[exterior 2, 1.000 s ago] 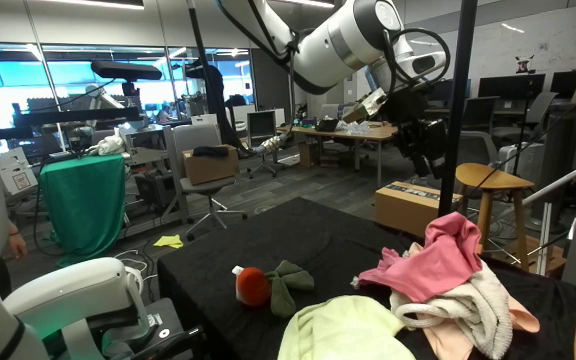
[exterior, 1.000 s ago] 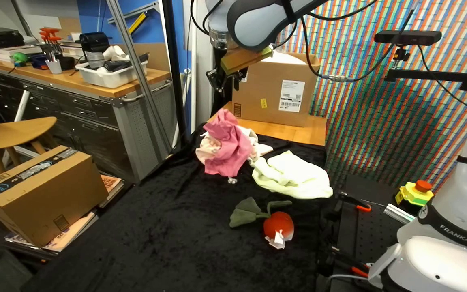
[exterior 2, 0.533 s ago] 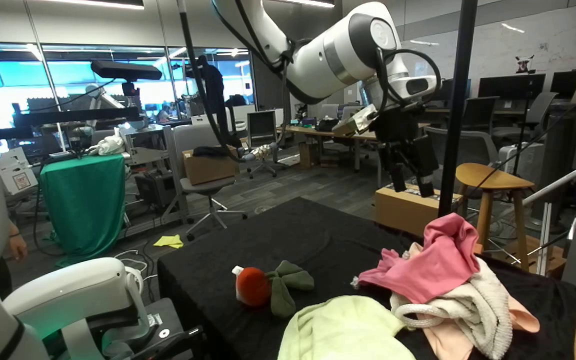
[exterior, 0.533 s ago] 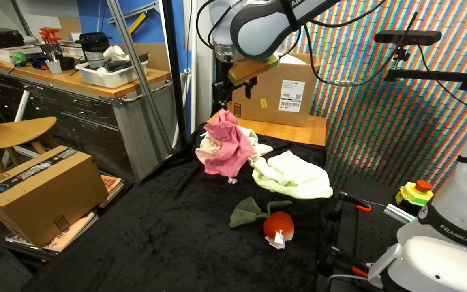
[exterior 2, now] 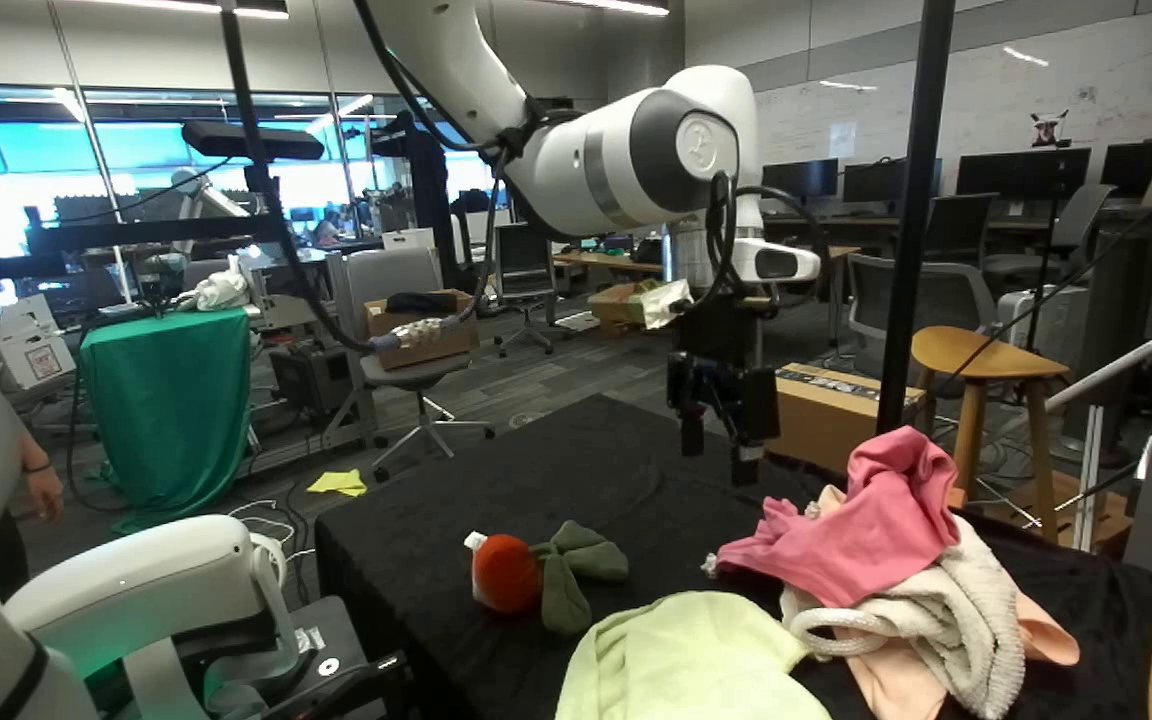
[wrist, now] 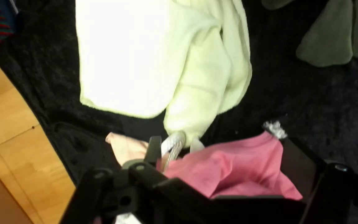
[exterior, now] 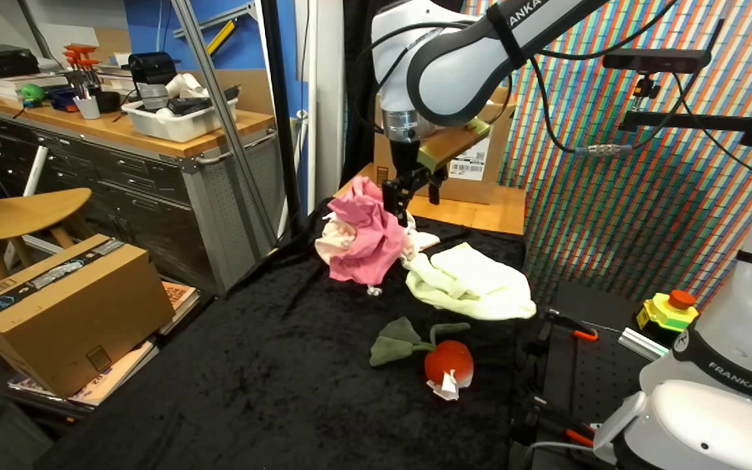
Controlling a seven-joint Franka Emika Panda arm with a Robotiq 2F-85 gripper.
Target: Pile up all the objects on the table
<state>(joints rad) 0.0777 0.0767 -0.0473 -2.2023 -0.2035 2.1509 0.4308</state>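
Pale-lime bunched cloth [exterior: 474, 285] should handle light and limp, best pinched by a fold; the end effector [exterior 2: 719, 457] gapes wide.

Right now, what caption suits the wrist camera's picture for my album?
Wrist view: an open gripper framing pink cloth, with pale yellow cloth and green leaves higher in the picture.

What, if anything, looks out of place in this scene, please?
In an exterior view, a yellow scrap lies on the floor, right of the green drape; it looks dropped rather than put there.
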